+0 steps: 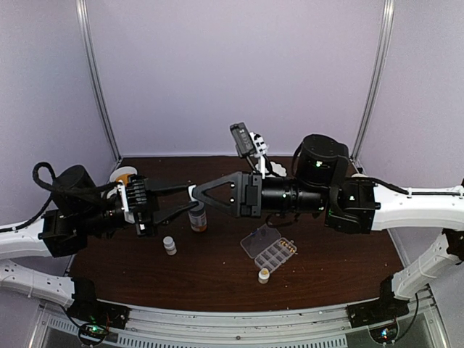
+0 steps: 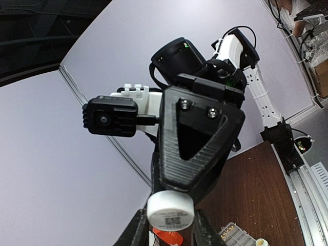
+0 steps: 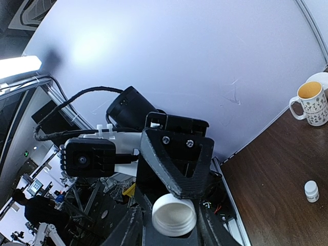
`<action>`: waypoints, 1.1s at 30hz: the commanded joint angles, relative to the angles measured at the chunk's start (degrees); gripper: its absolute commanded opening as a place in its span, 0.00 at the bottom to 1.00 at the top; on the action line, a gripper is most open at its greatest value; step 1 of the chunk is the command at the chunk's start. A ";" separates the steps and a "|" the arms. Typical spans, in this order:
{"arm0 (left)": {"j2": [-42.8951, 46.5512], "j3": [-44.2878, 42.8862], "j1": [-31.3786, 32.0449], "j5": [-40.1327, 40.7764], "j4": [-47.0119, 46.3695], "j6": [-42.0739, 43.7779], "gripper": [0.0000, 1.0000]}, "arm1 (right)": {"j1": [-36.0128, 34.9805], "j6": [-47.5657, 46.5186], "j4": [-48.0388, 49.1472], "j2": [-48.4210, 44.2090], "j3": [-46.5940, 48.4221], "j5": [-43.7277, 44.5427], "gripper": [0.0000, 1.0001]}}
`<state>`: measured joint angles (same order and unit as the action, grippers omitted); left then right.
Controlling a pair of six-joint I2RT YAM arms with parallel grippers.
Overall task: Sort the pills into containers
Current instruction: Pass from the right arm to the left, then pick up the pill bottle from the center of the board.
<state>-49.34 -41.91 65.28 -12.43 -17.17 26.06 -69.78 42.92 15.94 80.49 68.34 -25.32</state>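
Observation:
A white cap (image 1: 192,190) hangs in the air between both grippers. My left gripper (image 1: 191,198) has its fingers on the two sides of the cap; in the left wrist view (image 2: 171,231) the cap's labelled closed end (image 2: 170,210) faces the camera. My right gripper (image 1: 196,193) surrounds the cap crosswise; in the right wrist view (image 3: 171,228) the hollow threaded side (image 3: 174,215) shows, with a gap at one finger. The clear pill box (image 1: 255,243) lies open on the table, with a few pale pills in its right-hand cells (image 1: 287,247).
An orange bottle (image 1: 198,221) stands under the grippers. A small capped white bottle (image 1: 170,245) stands to its left. A small open bottle (image 1: 264,275) with beige contents stands in front of the box. A mug (image 1: 123,176) stands at the back left.

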 commanded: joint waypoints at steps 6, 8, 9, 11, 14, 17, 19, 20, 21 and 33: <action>0.47 -1.25 -0.24 0.83 -1.99 -0.84 0.26 | -0.30 -1.82 0.12 -1.73 0.44 1.71 0.53; 0.60 -0.97 -0.27 1.07 -1.87 -1.56 0.26 | -0.27 -3.32 -1.97 -2.66 0.29 3.10 0.61; 0.71 -0.84 -0.32 1.24 -1.71 -2.14 0.26 | -0.27 -4.32 -3.23 -3.42 0.00 4.16 0.64; 0.93 -0.41 -0.29 3.03 -0.85 -4.13 0.26 | -0.27 -6.64 -6.57 -5.48 -1.14 7.25 0.68; 0.91 0.58 -0.32 5.84 1.56 -8.81 0.26 | -0.11 -9.83 -10.67 -8.98 -4.59 11.80 0.74; 1.41 2.15 -0.30 8.16 3.99 -14.47 0.26 | 0.05 -12.89 -13.77 -11.85 -9.27 15.36 0.76; 2.01 3.28 -0.25 9.85 5.27 -18.89 0.27 | 0.09 -15.22 -15.42 -13.49 -11.86 17.51 0.78; 2.38 3.63 -0.26 10.26 6.19 -20.83 0.27 | 0.08 -16.29 -16.84 -14.26 -13.29 18.74 0.80; 2.77 4.04 -0.24 11.06 7.05 -22.73 0.27 | 0.15 -17.22 -17.40 -15.22 -15.11 20.89 0.81; 0.54 0.74 -0.25 17.37 20.93 -42.49 0.30 | 0.09 -18.38 0.86 -30.33 -46.85 28.60 1.00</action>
<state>-47.97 -38.74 65.28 3.05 0.23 -9.69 -69.76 25.98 10.28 53.23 25.69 -0.71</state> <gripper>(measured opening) 0.287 0.995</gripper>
